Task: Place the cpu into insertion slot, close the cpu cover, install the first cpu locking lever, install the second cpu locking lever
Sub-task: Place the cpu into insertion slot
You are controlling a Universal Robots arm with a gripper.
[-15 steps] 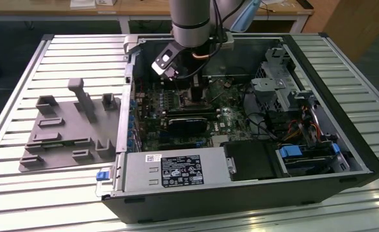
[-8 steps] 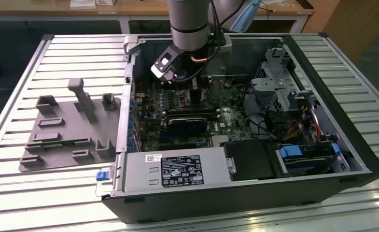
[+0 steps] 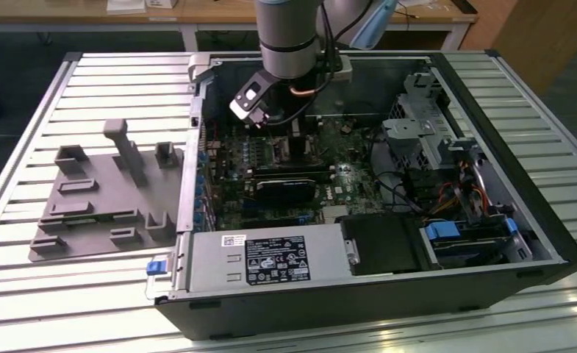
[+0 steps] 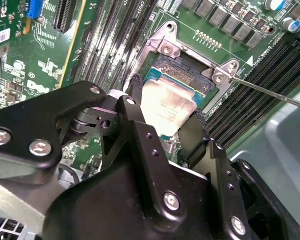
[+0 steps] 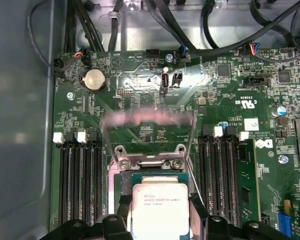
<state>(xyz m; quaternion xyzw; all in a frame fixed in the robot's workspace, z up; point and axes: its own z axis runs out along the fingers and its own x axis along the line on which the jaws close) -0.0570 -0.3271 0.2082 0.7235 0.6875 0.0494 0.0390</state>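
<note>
Fingers (image 4: pixel 199 134): clenched on the cpu (image 4: pixel 167 106), one on each of two opposite edges. The gripper (image 4: pixel 166 109) comes down on it from above.

Key relation: the cpu lies directly over the slot (image 4: pixel 182 67), flat face up. A strip of the slot's dark centre shows past the chip's edge, on the side of the screwed bracket (image 4: pixel 217 75). Whether the chip is seated or just clear of the slot cannot be told.

Cpu condition: square, with a silver-grey lid bearing faint print and a green border at its edge. The first wrist view (image 5: pixel 160 212) shows it the same way.

Cover (image 5: pixel 147 124): tipped up off the slot at its hinge side, judged open.

Lever (image 4: pixel 270 93): a thin rod slanting away beside the slot, unlatched.

Surroundings: the green board (image 3: pixel 352 187) around the slot sits within the open case (image 3: pixel 367 312).
</note>
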